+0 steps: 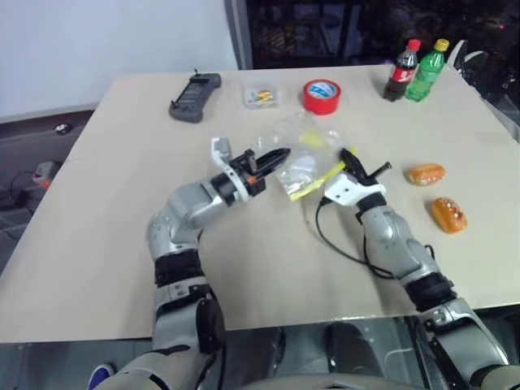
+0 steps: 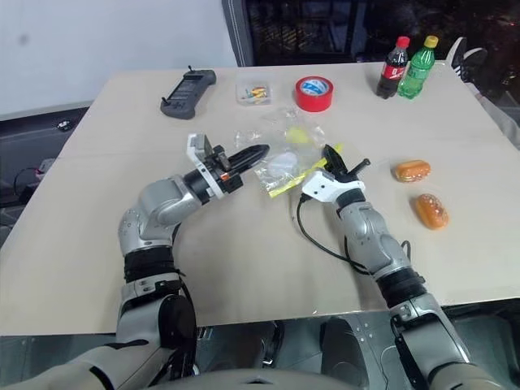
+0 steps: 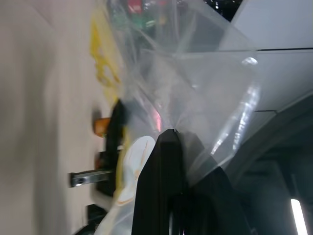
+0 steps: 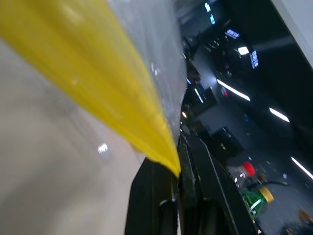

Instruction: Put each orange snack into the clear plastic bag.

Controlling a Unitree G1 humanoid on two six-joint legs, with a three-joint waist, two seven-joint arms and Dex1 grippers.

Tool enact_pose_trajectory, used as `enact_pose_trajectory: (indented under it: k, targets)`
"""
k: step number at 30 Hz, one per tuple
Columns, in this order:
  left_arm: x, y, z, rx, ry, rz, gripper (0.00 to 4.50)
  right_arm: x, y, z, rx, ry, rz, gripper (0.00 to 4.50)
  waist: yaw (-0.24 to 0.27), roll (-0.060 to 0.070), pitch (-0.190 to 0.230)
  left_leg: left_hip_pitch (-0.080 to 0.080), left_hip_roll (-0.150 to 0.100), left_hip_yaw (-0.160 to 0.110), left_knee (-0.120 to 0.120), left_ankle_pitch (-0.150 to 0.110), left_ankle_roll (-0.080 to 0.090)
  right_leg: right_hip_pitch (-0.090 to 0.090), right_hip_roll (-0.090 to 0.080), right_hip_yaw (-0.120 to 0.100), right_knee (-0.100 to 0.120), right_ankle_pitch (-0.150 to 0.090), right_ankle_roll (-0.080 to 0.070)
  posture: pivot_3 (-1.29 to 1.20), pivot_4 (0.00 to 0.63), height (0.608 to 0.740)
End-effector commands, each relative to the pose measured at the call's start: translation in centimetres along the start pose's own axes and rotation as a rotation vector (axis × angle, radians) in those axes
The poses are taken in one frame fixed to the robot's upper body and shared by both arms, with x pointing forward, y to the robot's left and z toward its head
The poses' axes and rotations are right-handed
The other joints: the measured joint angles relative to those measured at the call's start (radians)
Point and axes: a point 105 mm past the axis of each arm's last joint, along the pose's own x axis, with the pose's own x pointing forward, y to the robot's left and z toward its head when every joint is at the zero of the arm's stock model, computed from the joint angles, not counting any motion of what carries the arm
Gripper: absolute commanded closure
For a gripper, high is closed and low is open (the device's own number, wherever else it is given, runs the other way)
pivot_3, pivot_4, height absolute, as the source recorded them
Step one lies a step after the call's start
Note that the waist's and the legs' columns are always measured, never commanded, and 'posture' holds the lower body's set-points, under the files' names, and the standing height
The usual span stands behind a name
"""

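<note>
Left gripper (image 1: pixel 280 156): fingers pressed together on the clear plastic bag (image 1: pixel 305 154), held above the table (image 1: pixel 122 227). Right gripper (image 1: pixel 348 158): pinched on the bag's yellow seal strip (image 1: pixel 313 185). Two orange snacks (image 1: pixel 426 173) (image 1: pixel 449 214): laid on the table, right of the bag, well apart from it.

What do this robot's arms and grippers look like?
Both arms are silver-grey metal segments with black joints. The left gripper and right gripper each have two black fingers on a white wrist bracket; the left shows a small orange mark. A black cable loops from the right wrist.
</note>
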Motion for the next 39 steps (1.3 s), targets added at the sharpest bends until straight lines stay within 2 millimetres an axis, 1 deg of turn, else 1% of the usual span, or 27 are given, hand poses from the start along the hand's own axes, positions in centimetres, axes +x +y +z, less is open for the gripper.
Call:
enact_pose_trajectory:
  k: [1,2,3,4,6,7,8,9,10,12,13,15,17,18,19,21,25,27,31,35,38,39]
  targets:
    - [-1.4,-1.0,1.0,0.332,-0.017,0.098,3.93,1.7,-3.1,0.1,0.060,-0.015,0.020,4.50,-0.006,0.000,0.000,0.000,0.000,0.001,0.000,0.000,0.000,0.000,0.001,0.000,0.000,0.000,-0.001,0.00,0.150,0.740]
    - [-1.6,-1.0,0.9,0.445,0.006,0.138,3.63,2.0,-3.4,0.1,0.072,-0.014,0.041,4.50,-0.010,0.000,0.001,0.000,0.001,0.001,0.000,0.000,0.000,0.000,0.001,0.001,0.000,0.001,-0.001,0.00,0.150,0.740]
    - [-2.1,-1.2,0.8,0.639,0.033,0.188,3.21,2.7,-3.9,0.2,0.073,-0.014,0.079,4.50,-0.015,0.000,0.001,0.000,0.001,0.001,0.000,0.000,0.000,0.000,0.001,0.001,-0.001,0.001,-0.002,0.00,0.150,0.740]
    - [-2.3,-1.4,0.6,0.767,0.056,0.209,2.73,3.0,-4.2,0.1,0.074,-0.013,0.104,4.50,-0.019,0.000,0.001,0.000,0.001,0.002,-0.001,0.000,0.000,0.000,0.002,0.001,-0.001,0.001,-0.002,0.00,0.150,0.740]
    - [-2.7,-1.6,0.2,1.096,0.096,0.243,1.69,3.8,-4.5,-0.1,0.089,0.013,0.189,4.50,-0.019,0.001,0.001,0.001,0.001,0.004,-0.004,0.000,0.000,0.000,0.002,0.004,-0.003,0.002,-0.002,0.00,0.150,0.740]
    - [-3.1,-1.8,-0.3,1.290,0.126,0.239,1.40,4.4,-4.8,0.0,0.081,0.023,0.223,4.50,-0.021,0.001,0.001,0.002,0.001,0.005,-0.006,0.000,0.000,0.000,0.002,0.004,-0.004,0.002,-0.002,0.00,0.150,0.740]
    - [-3.2,-1.9,-0.9,1.428,0.163,0.219,1.40,4.8,-5.2,0.0,0.075,0.031,0.245,4.50,-0.023,0.001,0.001,0.002,0.002,0.006,-0.007,0.000,0.000,0.000,0.002,0.005,-0.005,0.002,-0.003,0.00,0.150,0.740]
    - [-3.2,-2.0,-0.8,1.530,0.173,0.191,1.40,5.3,-5.3,0.1,0.093,0.048,0.281,4.50,-0.024,0.002,0.002,0.002,0.002,0.008,-0.011,0.000,0.000,-0.001,0.002,0.006,-0.006,0.002,-0.003,0.00,0.150,0.740]
    - [-2.9,-2.2,-1.2,1.690,0.184,0.166,1.40,6.1,-5.6,0.4,0.102,0.068,0.309,4.50,-0.022,0.002,0.002,0.003,0.002,0.009,-0.013,0.000,0.000,-0.002,0.002,0.007,-0.007,0.002,-0.003,0.00,0.150,0.740]
    - [-2.1,-2.8,-2.4,1.947,0.187,0.111,1.40,7.0,-5.5,1.2,0.159,0.101,0.381,4.50,-0.021,0.002,0.002,0.000,0.004,0.008,-0.014,0.000,0.000,-0.006,0.003,0.006,-0.007,0.003,-0.005,0.00,0.150,0.740]
    - [-1.8,-2.7,-3.0,2.022,0.187,0.109,1.40,7.4,-5.5,1.6,0.183,0.106,0.395,4.50,-0.021,0.002,0.002,-0.002,0.005,0.008,-0.015,0.000,0.000,-0.008,0.003,0.006,-0.007,0.004,-0.006,0.00,0.150,0.740]
    - [-0.9,-2.6,-3.1,2.113,0.152,0.142,1.40,7.7,-5.2,2.4,0.188,0.107,0.422,4.50,-0.021,0.002,0.002,-0.005,0.007,0.008,-0.015,0.000,0.000,-0.012,0.004,0.006,-0.007,0.004,-0.007,0.00,0.150,0.740]
    - [-0.1,-3.0,-3.5,2.164,0.127,0.132,1.40,8.1,-5.0,3.1,0.195,0.105,0.437,4.50,-0.020,0.002,0.002,-0.009,0.008,0.008,-0.015,0.000,-0.001,-0.016,0.005,0.006,-0.007,0.004,-0.007,0.00,0.150,0.740]
    - [0.2,-3.0,-3.6,2.187,0.116,0.139,1.40,8.1,-4.8,3.3,0.197,0.105,0.446,4.50,-0.020,0.002,0.002,-0.014,0.008,0.007,-0.013,0.000,-0.001,-0.021,0.005,0.006,-0.006,0.004,-0.007,0.00,0.150,0.740]
    - [0.4,-3.0,-3.6,2.195,0.108,0.148,1.40,8.2,-4.6,3.5,0.200,0.106,0.452,4.50,-0.021,0.002,0.002,-0.017,0.008,0.008,-0.013,0.000,-0.001,-0.023,0.006,0.006,-0.006,0.004,-0.007,0.00,0.150,0.740]
    - [0.9,-2.9,-3.6,2.235,0.095,0.168,1.40,8.3,-4.2,3.9,0.211,0.105,0.463,4.50,-0.022,0.002,0.002,-0.018,0.007,0.008,-0.013,0.000,0.000,-0.024,0.005,0.007,-0.005,0.004,-0.007,0.00,0.150,0.740]
    - [1.7,-3.3,-3.6,2.309,0.055,0.178,1.40,8.5,-3.6,4.6,0.220,0.100,0.475,4.50,-0.025,0.002,0.002,-0.018,0.008,0.009,-0.013,0.000,-0.001,-0.025,0.006,0.007,-0.004,0.004,-0.007,0.00,0.150,0.740]
    - [1.6,-3.6,-3.8,2.339,0.043,0.169,1.40,8.6,-3.4,4.6,0.224,0.106,0.476,4.50,-0.027,0.002,0.002,-0.018,0.008,0.009,-0.013,0.001,-0.002,-0.026,0.006,0.008,-0.002,0.004,-0.007,0.00,0.150,0.740]
    - [0.0,-3.8,-4.5,2.390,0.064,0.104,1.40,8.7,-3.3,3.7,0.235,0.139,0.468,4.50,-0.036,0.002,0.002,-0.018,0.009,0.009,-0.013,0.002,-0.003,-0.027,0.007,0.008,-0.001,0.005,-0.008,0.00,0.150,0.740]
    - [-0.9,-3.6,-4.8,2.413,0.086,0.063,1.40,9.0,-3.4,3.1,0.250,0.155,0.460,4.50,-0.041,0.002,0.002,-0.018,0.009,0.008,-0.013,0.003,-0.005,-0.027,0.008,0.007,0.000,0.006,-0.010,0.00,0.150,0.740]
    - [-1.0,-3.6,-4.4,2.418,0.067,0.077,1.40,9.2,-3.2,3.2,0.259,0.154,0.471,4.50,-0.043,0.002,0.002,-0.017,0.010,0.008,-0.013,0.003,-0.006,-0.027,0.008,0.007,0.001,0.007,-0.010,0.00,0.150,0.740]
    - [-0.8,-3.6,-4.0,2.420,0.052,0.106,1.40,9.2,-3.1,3.3,0.261,0.151,0.476,4.50,-0.043,0.002,0.002,-0.017,0.010,0.008,-0.012,0.003,-0.006,-0.027,0.008,0.007,0.002,0.007,-0.010,0.00,0.150,0.740]
